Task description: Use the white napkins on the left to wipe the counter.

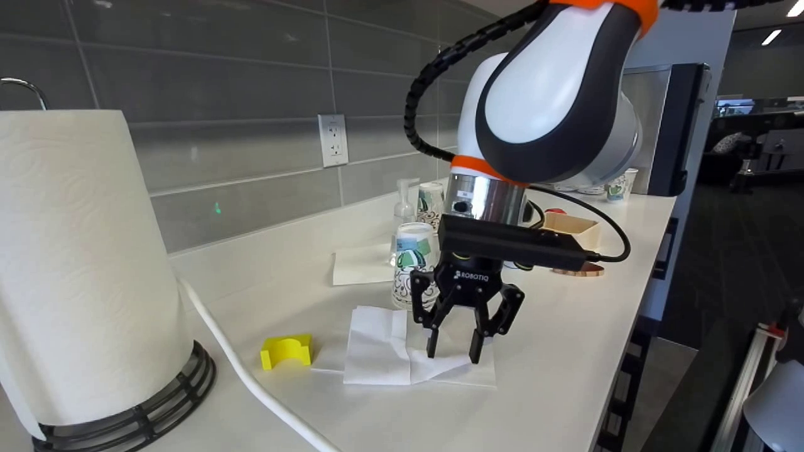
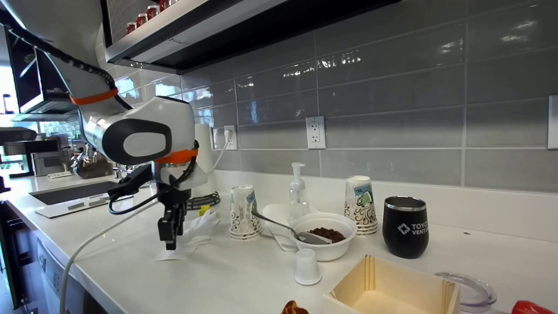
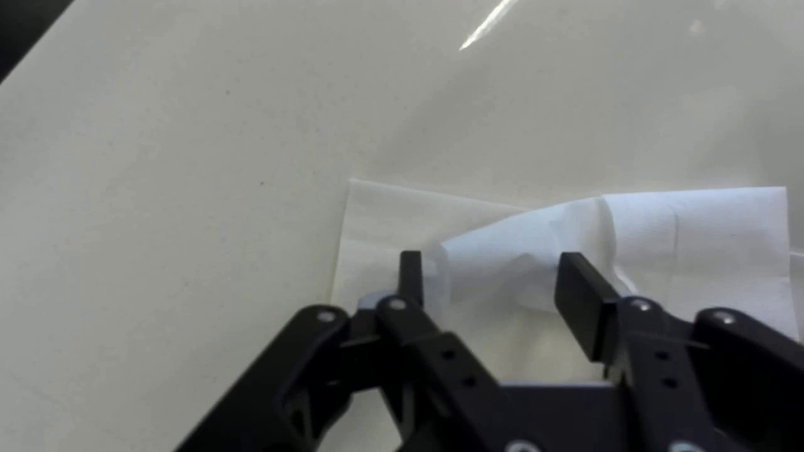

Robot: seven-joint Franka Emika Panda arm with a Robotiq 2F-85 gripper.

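Observation:
The white napkins (image 1: 377, 351) lie loosely folded and overlapping on the off-white counter (image 1: 540, 376). Over their right part in that exterior view, my gripper (image 1: 453, 355) points straight down, its two fingers apart. The wrist view has the napkins (image 3: 703, 245) beneath and beyond the fingertips, a raised fold showing in the gap between them. Nothing is clamped in the jaws. Whether the tips touch the paper I cannot tell. Seen from the side, the gripper (image 2: 171, 244) partly covers the napkins (image 2: 196, 231).
Stacked patterned cups (image 1: 412, 263) stand right behind the gripper. A yellow block (image 1: 286, 350), a white cable (image 1: 251, 376) and a paper-towel roll (image 1: 88, 263) are near the napkins. Farther along are a white bowl (image 2: 335, 251), a small cup (image 2: 307, 267) and a wooden box (image 2: 405, 283).

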